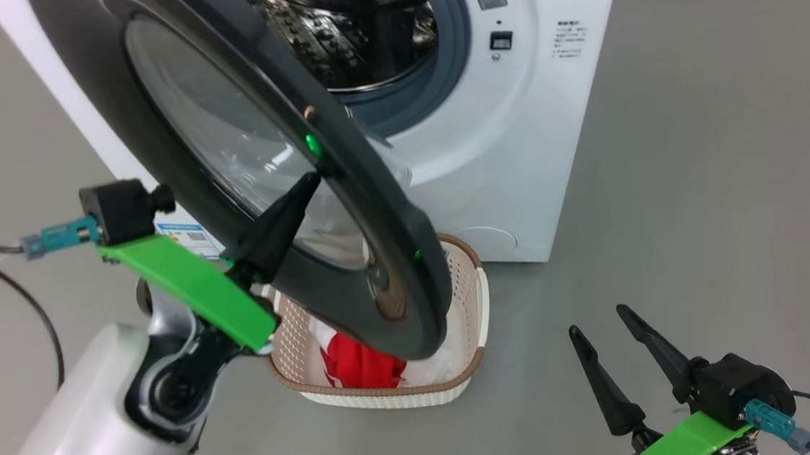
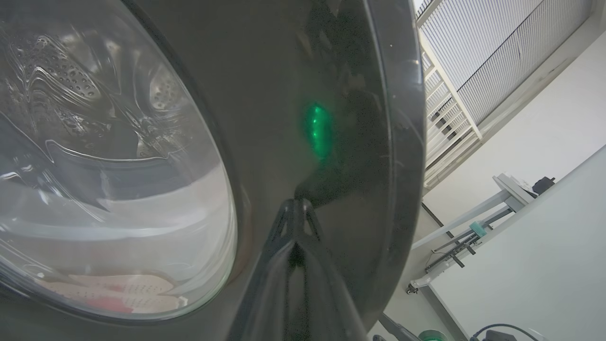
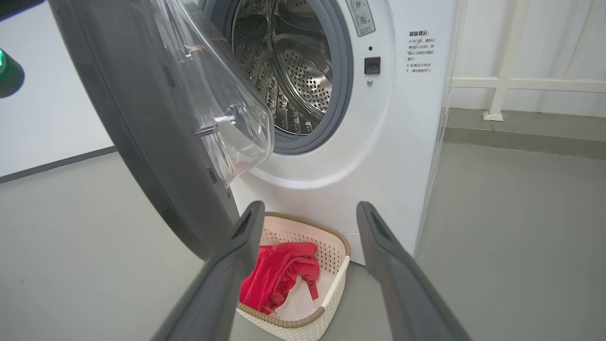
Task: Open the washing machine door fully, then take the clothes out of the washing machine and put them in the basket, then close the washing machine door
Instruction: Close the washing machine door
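The washing machine (image 1: 515, 161) stands with its door (image 1: 352, 289) swung partly open, black ring and clear glass bowl facing me. My left gripper (image 1: 308, 184) is shut, and its tip (image 2: 296, 206) rests against the outer black ring (image 2: 284, 71). On the floor below the door stands the basket (image 1: 389, 390) with the red and white clothes (image 1: 358, 365) in it. The steel drum (image 3: 293, 80) shows bare metal. My right gripper (image 1: 597, 319) hangs open and empty at the lower right, pointing toward the basket (image 3: 293, 324) and the clothes (image 3: 279, 274).
Bare grey floor (image 1: 720, 195) stretches to the right of the machine. A black cable (image 1: 28, 300) loops over the floor at the left. A white railing (image 3: 502, 85) runs along the wall behind the machine's right side.
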